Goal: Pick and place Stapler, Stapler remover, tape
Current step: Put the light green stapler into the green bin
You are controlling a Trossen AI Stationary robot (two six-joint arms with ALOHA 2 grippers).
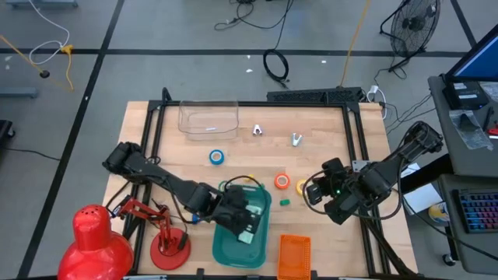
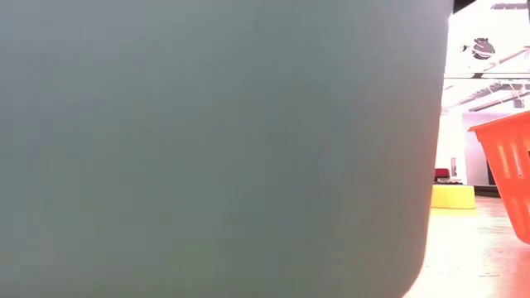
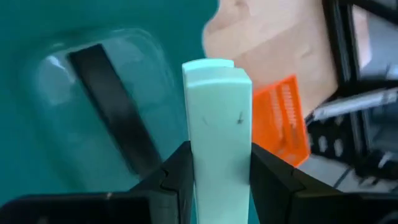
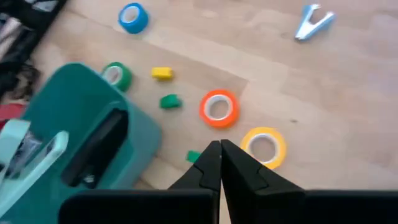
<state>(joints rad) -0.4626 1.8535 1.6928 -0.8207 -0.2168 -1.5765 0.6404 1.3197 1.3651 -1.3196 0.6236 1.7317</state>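
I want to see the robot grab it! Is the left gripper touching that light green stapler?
Touching. In the left wrist view, the left gripper has both dark fingers pressed against the stapler's sides, above the teal bin.

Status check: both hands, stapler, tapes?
Left hand shut on mint stapler over teal bin. Right hand shut, empty, beside yellow tape. Orange tape near; nothing in the way.

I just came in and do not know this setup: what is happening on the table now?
The left gripper holds a pale green stapler over the teal bin. The right gripper is shut and empty, above the table near the yellow tape and orange tape. The blue tape lies apart.
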